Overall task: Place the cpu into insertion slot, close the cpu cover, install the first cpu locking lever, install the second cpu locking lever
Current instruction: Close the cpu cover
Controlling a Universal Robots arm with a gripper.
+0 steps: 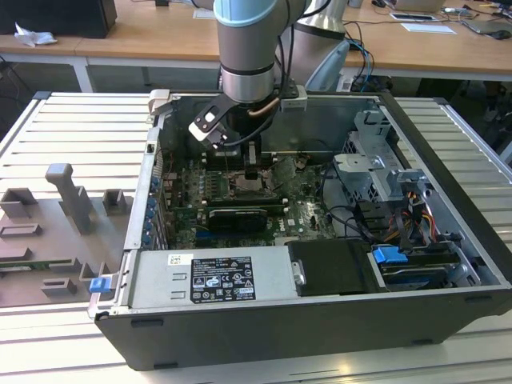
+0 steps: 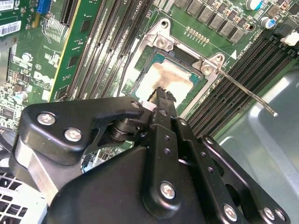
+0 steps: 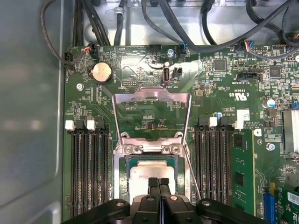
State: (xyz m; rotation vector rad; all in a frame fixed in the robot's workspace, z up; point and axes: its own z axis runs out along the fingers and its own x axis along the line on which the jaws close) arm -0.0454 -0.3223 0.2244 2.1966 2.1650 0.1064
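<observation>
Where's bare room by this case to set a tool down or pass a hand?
Free: table slats bordered by the grey fixture blocks and the case, on the exterior view's left; slats past the case on that view's right; inside, the flat black panel beside the labelled power supply. Crowded: gripper over the cpu, cables and drive cage alongside.

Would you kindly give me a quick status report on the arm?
Arm's tool shut, right over cpu, which lies in insertion slot. Its cpu cover flipped open, lever loose alongside.
</observation>
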